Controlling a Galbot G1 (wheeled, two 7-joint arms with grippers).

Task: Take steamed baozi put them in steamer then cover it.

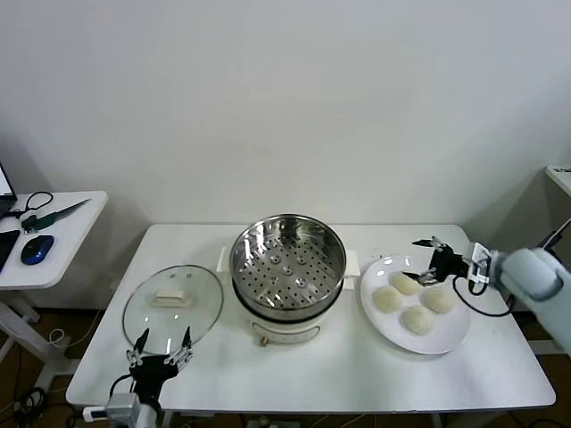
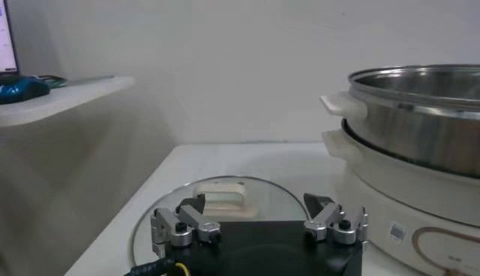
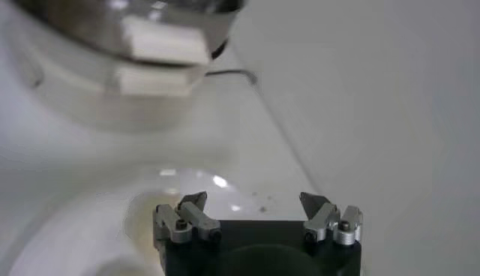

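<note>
Several cream-white baozi (image 1: 417, 319) lie on a flat white plate (image 1: 446, 340) at the table's right. The steel steamer (image 1: 288, 267) stands empty on its cream base in the middle and shows in the left wrist view as the steamer (image 2: 420, 112). The glass cover (image 1: 172, 305) lies flat to its left, handle up. My right gripper (image 1: 416, 259) hovers open over the plate's far edge, near the farthest baozi (image 1: 405, 283); the right wrist view shows this gripper (image 3: 255, 201) holding nothing. My left gripper (image 1: 161, 349) sits open at the cover's near rim. Beyond this left gripper (image 2: 256, 205) the cover's handle (image 2: 223, 196) is apart from the fingers.
A low side table (image 1: 53, 227) with a blue mouse (image 1: 37, 248) and cables stands at the left. Another surface's corner (image 1: 560, 175) shows at the far right. The white wall runs close behind the table. Bare tabletop (image 1: 339, 370) lies in front of the steamer.
</note>
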